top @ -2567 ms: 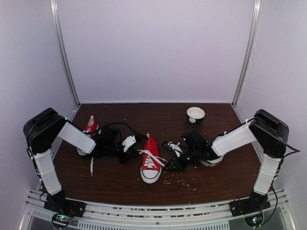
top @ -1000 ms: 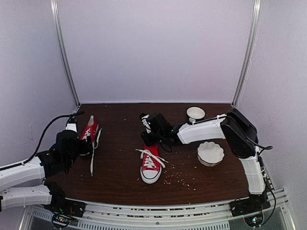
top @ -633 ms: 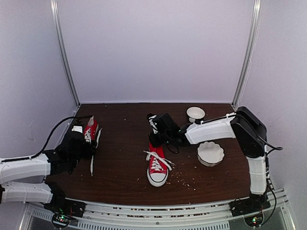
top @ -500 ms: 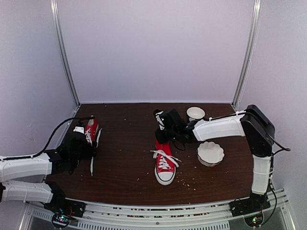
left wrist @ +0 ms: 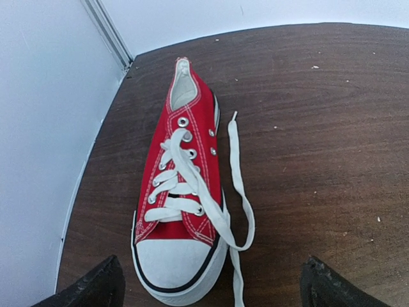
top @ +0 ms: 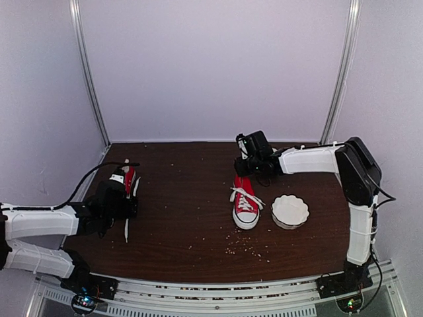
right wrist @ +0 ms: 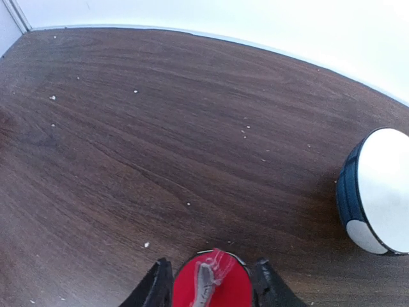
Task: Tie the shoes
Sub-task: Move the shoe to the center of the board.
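Two red sneakers were counted. The near-wall sneaker (left wrist: 182, 192) was laid along the left edge of the table (top: 178, 198), toe toward the arms, and the central sneaker (top: 246, 206) was placed right of the middle with its toe likewise to the near side. Two dishes were counted as well. A white scalloped dish (top: 290, 210) was set just beside the central sneaker, and a dark-walled bowl (right wrist: 377, 192) with a white inside was seen near that sneaker's heel in the right wrist view. The laces of the central sneaker were tied in a bow, those of the other were left untied, and one loose lace (left wrist: 236, 166) was trailed over the wood beside the near-wall sneaker.

The left gripper (left wrist: 211, 291) was spread fully, nothing being held, and was poised just short of the white toe cap of the near-wall sneaker. The right gripper (right wrist: 212, 284) was parted about halfway and clenched on the heel of the central sneaker, a finger being pressed against each side.

The table was made of dark brown wood, and pale crumbs (top: 248, 246) were scattered over it. It was enclosed by plain white walls (top: 211, 66), with metal uprights (top: 89, 72) fixed at the back corners.
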Tool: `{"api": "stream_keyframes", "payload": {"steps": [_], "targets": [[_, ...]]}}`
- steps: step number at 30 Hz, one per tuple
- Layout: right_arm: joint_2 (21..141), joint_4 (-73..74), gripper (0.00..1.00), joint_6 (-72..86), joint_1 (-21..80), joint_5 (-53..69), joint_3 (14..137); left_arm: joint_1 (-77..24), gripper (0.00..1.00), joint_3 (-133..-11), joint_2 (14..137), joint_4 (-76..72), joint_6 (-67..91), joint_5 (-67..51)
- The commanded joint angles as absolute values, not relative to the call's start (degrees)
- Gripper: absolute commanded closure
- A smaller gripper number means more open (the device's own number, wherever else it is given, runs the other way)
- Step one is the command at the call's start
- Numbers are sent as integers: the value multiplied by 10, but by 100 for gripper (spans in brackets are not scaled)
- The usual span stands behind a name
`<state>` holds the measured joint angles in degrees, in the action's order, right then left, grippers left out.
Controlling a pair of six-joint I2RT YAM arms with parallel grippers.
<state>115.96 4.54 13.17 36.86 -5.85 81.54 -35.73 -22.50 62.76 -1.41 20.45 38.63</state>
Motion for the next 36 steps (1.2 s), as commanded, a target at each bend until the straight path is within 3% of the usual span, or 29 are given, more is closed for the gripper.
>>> {"api": "stream_keyframes", "payload": {"steps": [1,2,3,12,15,21,25,29,36], "targets": [[1114,34,28,106,372,-28,808,-356,2,-255,648,-30,192,368],[1093,34,5,97,372,-29,796,-356,2,-259,654,-30,188,369],[1069,34,0,87,373,-35,783,-356,2,-264,661,-29,185,374],[838,-76,0,30,371,-65,644,-294,2,-330,717,-4,198,340],[778,-210,1,44,370,-40,562,-229,2,-335,725,13,235,307],[702,-432,0,105,369,-13,398,-194,2,-358,767,-12,189,248],[698,-317,0,85,369,132,439,-177,2,-390,815,-10,174,188],[703,-222,2,104,369,175,467,-112,2,-399,849,-13,219,134],[679,-225,6,134,370,210,437,-83,19,-506,960,44,218,68]]}}
